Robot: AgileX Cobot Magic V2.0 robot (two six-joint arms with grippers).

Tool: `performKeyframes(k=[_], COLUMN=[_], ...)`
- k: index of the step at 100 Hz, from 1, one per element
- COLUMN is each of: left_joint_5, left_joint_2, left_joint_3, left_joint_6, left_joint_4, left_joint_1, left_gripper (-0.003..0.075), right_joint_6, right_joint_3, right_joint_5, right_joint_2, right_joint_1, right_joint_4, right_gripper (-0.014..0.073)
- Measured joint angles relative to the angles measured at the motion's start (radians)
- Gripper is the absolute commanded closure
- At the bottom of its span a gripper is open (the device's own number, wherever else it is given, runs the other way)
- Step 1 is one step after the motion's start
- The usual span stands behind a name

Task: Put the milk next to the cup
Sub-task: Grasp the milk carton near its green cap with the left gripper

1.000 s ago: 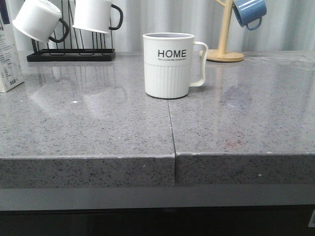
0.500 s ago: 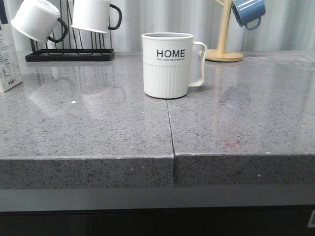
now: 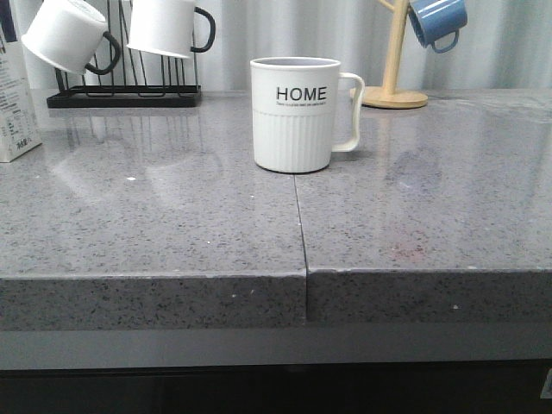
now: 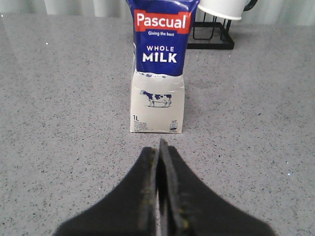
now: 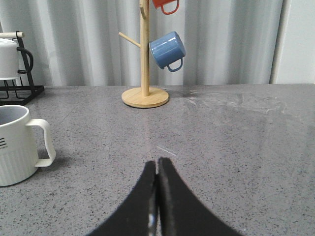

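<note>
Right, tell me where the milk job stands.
Nothing looks done yet. The milk stands upright at the counter's far left, well apart from the cup. The left gripper points at the carton with jaws shut, holding nothing; the right gripper is shut too. Grasping, carrying and placing all remain.
</note>
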Motion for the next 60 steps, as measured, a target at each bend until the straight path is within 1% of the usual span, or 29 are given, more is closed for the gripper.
performKeyframes(k=[8, 11, 16, 18, 21, 23, 26, 27, 29, 30, 33, 34, 35, 37, 38, 39, 40, 43, 44, 54, 60], left_joint_5=[-0.004, -0.004, -0.004, -0.004, -0.004, -0.004, -0.004, -0.004, -0.006, -0.007, -0.01, -0.011, -0.013, -0.015, -0.018, -0.02, -0.02, -0.026, -0.028, -0.061, -0.093], left_joint_2=[0.047, 0.065, 0.087, 0.095, 0.103, 0.108, 0.114, 0.117, 0.12, 0.122, 0.127, 0.127, 0.127, 0.13, 0.129, 0.129, 0.129, 0.13, 0.13, 0.145, 0.169], left_joint_3=[-0.005, -0.005, -0.007, -0.007, -0.007, -0.007, -0.007, -0.007, -0.007, -0.007, -0.007, -0.007, -0.007, -0.007, -0.007, -0.007, -0.007, -0.007, -0.007, -0.007, -0.007], left_joint_6=[0.0, 0.0, 0.0, 0.0, 0.0, 0.0, 0.0, 0.0, 0.0, 0.0, 0.0, 0.0, 0.0, 0.0, 0.0, 0.0, 0.0, 0.0, 0.0, 0.0, 0.0], left_joint_4=[-0.002, -0.002, -0.002, -0.002, -0.002, -0.002, -0.002, -0.002, -0.002, -0.002, -0.004, -0.004, -0.004, -0.006, -0.008, -0.009, -0.012, -0.02, -0.02, -0.031, -0.033], left_joint_1=[0.0, 0.0, 0.0, 0.0, 0.0, 0.0, 0.0, 0.0, 0.0, 0.0, 0.0, 0.0, 0.0, 0.0, 0.0, 0.0, 0.0, 0.0, 0.0, 0.0, 0.0], left_gripper=[0.0736, 0.0723, 0.0672, 0.064, 0.0574, 0.0543, 0.0455, 0.0436, 0.0356, 0.0356, 0.0251, 0.023, 0.0188, 0.0147, 0.0108, 0.0091, 0.0057, 0.0003, -0.0003, 0.0071, 0.0072], right_joint_6=[0.0, 0.0, 0.0, 0.0, 0.0, 0.0, 0.0, 0.0, 0.0, 0.0, 0.0, 0.0, 0.0, 0.0, 0.0, 0.0, 0.0, 0.0, 0.0, 0.0, 0.0], right_joint_3=[0.0, 0.0, 0.0, 0.0, 0.0, 0.0, 0.0, 0.0, 0.0, 0.0, 0.0, 0.0, 0.0, 0.0, 0.0, 0.0, 0.0, 0.0, 0.0, 0.0, 0.0], right_joint_5=[0.0, 0.0, 0.0, 0.0, 0.0, 0.0, 0.0, 0.0, 0.0, 0.0, 0.0, 0.0, 0.0, 0.0, 0.0, 0.0, 0.0, 0.0, 0.0, 0.0, 0.0], right_joint_2=[0.0, 0.0, 0.0, 0.0, 0.0, 0.0, 0.0, 0.0, 0.0, 0.0, 0.0, 0.0, 0.0, 0.0, 0.0, 0.0, 0.0, 0.0, 0.0, 0.0, 0.0], right_joint_1=[0.0, 0.0, 0.0, 0.0, 0.0, 0.0, 0.0, 0.0, 0.0, 0.0, 0.0, 0.0, 0.0, 0.0, 0.0, 0.0, 0.0, 0.0, 0.0, 0.0, 0.0], right_joint_4=[0.0, 0.0, 0.0, 0.0, 0.0, 0.0, 0.0, 0.0, 0.0, 0.0, 0.0, 0.0, 0.0, 0.0, 0.0, 0.0, 0.0, 0.0, 0.0, 0.0, 0.0], right_gripper=[0.0713, 0.0713, 0.0713, 0.0713, 0.0713, 0.0713, 0.0713, 0.0713, 0.0713, 0.0713, 0.0713, 0.0713, 0.0713, 0.0713, 0.0713, 0.0713, 0.0713, 0.0713, 0.0713, 0.0713, 0.0713])
